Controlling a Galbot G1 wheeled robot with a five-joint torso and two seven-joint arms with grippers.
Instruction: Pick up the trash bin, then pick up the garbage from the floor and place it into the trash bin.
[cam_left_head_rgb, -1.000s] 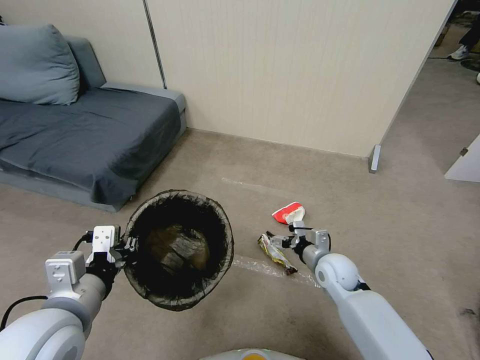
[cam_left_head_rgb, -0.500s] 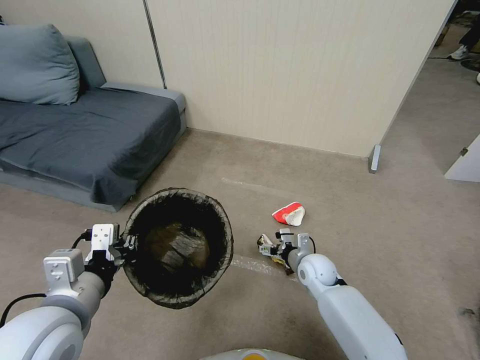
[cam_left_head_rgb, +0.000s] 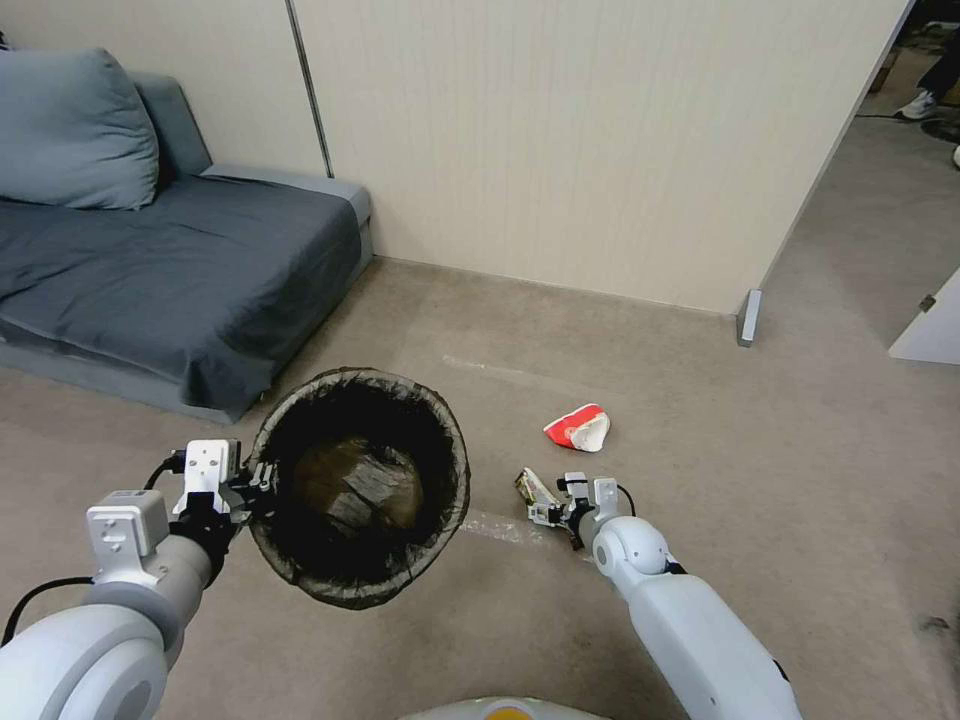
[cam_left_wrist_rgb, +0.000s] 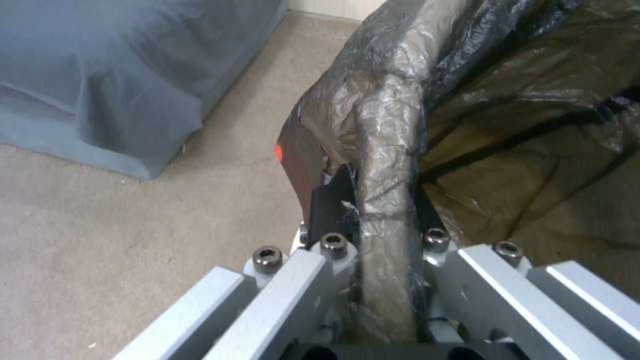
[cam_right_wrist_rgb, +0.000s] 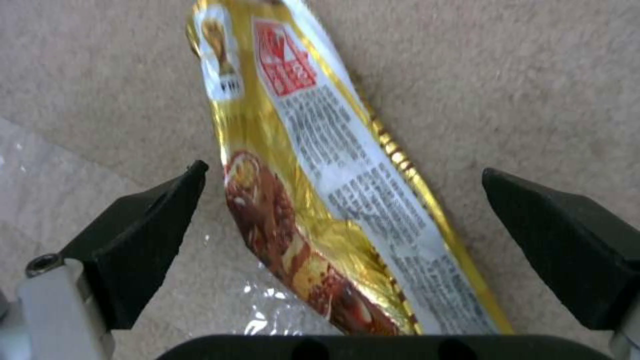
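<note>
Head view. We hold the trash bin (cam_left_head_rgb: 358, 485) off the carpet floor (cam_left_head_rgb: 800, 420) with our left hand (cam_left_head_rgb: 262, 482), which is clamped on the rim on the side nearest the sofa (cam_left_head_rgb: 170, 270). The dark bag liner (cam_left_head_rgb: 452, 440) is folded over the rim, and something brownish lies at the bottom of the bin. To the right of the bin, our right hand (cam_left_head_rgb: 545, 505) is lowered over a yellow snack packet (cam_left_head_rgb: 537, 489) lying on the floor. A red-and-white wrapper (cam_left_head_rgb: 578, 427) lies on the floor farther from the bin than the packet, toward the beige wall (cam_left_head_rgb: 600, 140).

Left wrist view. Our left hand (cam_left_wrist_rgb: 383, 240) has its two fingers (cam_left_wrist_rgb: 330, 202) pressed together on the liner-covered rim of the trash bin (cam_left_wrist_rgb: 387, 140), one finger outside the bin and one inside. The sofa (cam_left_wrist_rgb: 120, 75) stands beyond the bin's outer side, across a strip of floor (cam_left_wrist_rgb: 100, 225).

Right wrist view. Our right hand (cam_right_wrist_rgb: 347, 225) has its fingers (cam_right_wrist_rgb: 147, 230) spread well apart, one on each side of the yellow snack packet (cam_right_wrist_rgb: 327, 200). Neither finger touches the packet, which lies flat on the floor (cam_right_wrist_rgb: 533, 90), its near end over a patch of clear tape (cam_right_wrist_rgb: 267, 305).
</note>
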